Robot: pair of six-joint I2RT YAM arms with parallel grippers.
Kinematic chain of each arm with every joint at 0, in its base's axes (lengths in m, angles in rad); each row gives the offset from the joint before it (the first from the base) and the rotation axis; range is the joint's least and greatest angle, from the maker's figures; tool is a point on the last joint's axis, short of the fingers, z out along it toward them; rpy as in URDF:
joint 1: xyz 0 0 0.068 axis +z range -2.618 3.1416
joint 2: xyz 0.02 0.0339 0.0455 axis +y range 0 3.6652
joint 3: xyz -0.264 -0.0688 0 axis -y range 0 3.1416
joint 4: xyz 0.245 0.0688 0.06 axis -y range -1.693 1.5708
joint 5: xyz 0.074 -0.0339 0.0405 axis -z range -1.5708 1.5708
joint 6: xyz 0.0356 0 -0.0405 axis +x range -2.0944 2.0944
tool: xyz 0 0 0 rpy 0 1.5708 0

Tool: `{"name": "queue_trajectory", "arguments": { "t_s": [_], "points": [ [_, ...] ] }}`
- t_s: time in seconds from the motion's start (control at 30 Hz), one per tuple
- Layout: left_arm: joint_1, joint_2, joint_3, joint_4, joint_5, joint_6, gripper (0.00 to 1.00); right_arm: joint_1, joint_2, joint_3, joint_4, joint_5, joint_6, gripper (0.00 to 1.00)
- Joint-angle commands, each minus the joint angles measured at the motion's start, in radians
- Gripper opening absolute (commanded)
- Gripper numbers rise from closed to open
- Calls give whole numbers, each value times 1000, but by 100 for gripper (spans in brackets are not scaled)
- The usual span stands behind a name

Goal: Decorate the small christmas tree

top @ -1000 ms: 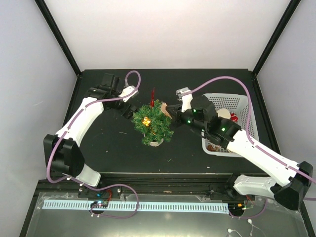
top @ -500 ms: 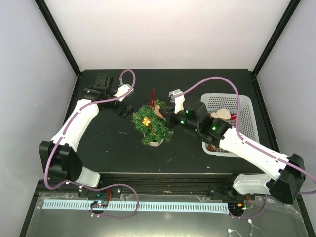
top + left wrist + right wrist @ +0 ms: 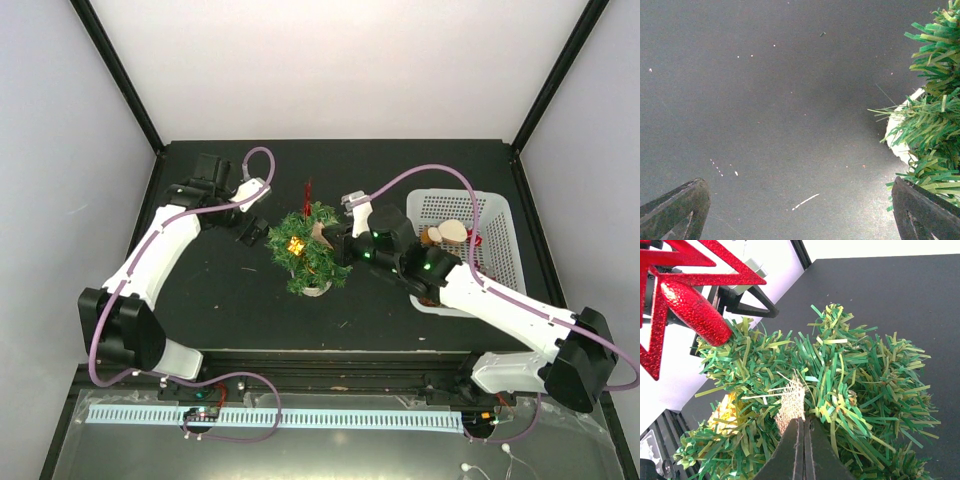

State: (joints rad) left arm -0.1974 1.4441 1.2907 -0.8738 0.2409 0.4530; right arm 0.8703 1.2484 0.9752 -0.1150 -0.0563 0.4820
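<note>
The small christmas tree (image 3: 311,250) stands mid-table in its white pot (image 3: 314,289), with a red star (image 3: 308,192) on top and a gold ornament (image 3: 295,244) in its needles. My right gripper (image 3: 333,240) is at the tree's right side, shut on a tan burlap ornament (image 3: 321,232). The right wrist view shows the closed fingertips (image 3: 803,421) pinching the burlap ornament (image 3: 792,399) among the needles (image 3: 865,380), the star (image 3: 685,305) upper left. My left gripper (image 3: 252,230) is open and empty left of the tree. In its wrist view (image 3: 799,184) the tree (image 3: 935,100) and pot (image 3: 900,135) are at right.
A white basket (image 3: 495,215) stands right of the tree, holding a tan ornament (image 3: 447,232) and a red one (image 3: 474,240). Black frame posts rise at the table's back corners. The right arm lies across the basket's near left corner.
My right gripper has moved down at the tree's side with the burlap ornament. My left gripper has drawn back leftward, away from the tree.
</note>
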Motion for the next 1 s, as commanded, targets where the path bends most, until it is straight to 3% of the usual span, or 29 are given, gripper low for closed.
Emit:
{"name": "queue_trajectory", "arguments": {
  "t_s": [0.0,0.3,0.97],
  "points": [
    [6,-37,-7,-16,17,3,99,15,8,-15,38,-7,18,1],
    [7,-42,-25,-13,21,-1,99,20,0,-3,21,-7,20,2],
    [9,-74,-35,-25,-1,12,99,22,-57,23,-72,64,-20,26]
  ]
}}
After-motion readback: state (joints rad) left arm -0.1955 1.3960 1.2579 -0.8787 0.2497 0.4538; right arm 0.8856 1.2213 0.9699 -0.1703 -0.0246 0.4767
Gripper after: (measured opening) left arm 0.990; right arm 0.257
